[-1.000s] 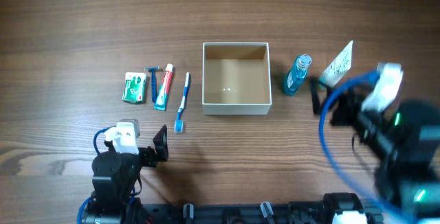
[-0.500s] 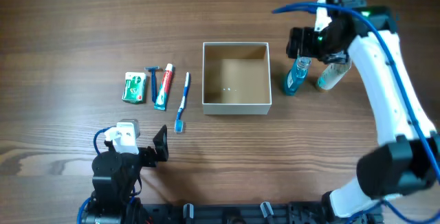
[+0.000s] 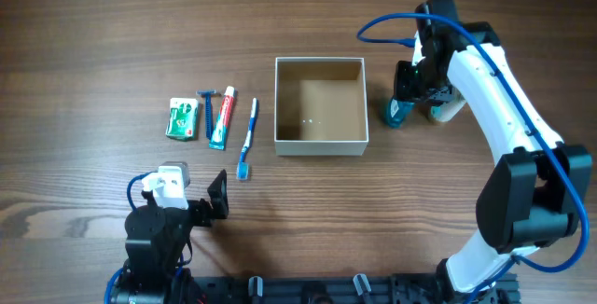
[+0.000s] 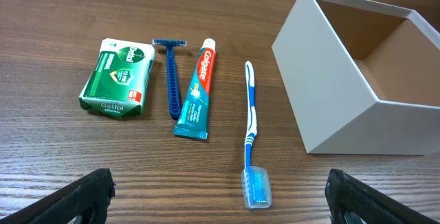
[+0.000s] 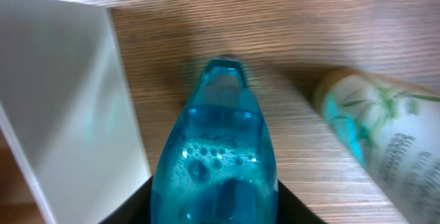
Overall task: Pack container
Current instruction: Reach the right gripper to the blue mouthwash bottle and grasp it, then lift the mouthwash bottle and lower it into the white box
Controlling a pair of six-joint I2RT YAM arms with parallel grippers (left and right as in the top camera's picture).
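Claw (image 3: pixel 410 88) on the right arm has swung in and dropped around the blue bottle (image 5: pixel 216 148), just beside the empty box (image 3: pixel 322 144) on the counter (image 3: pixel 112 24). Squeezing yet? It is closing now. The left claw (image 4: pixel 220 191) sits spread wide. Packing can start.

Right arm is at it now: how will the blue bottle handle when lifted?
The blue bottle looks like smooth, rounded clear plastic, so it may slip or twist between the jaws. Bubbles inside suggest liquid, so it is probably heavy for its size and may slosh. Its rounded body could roll if nudged.
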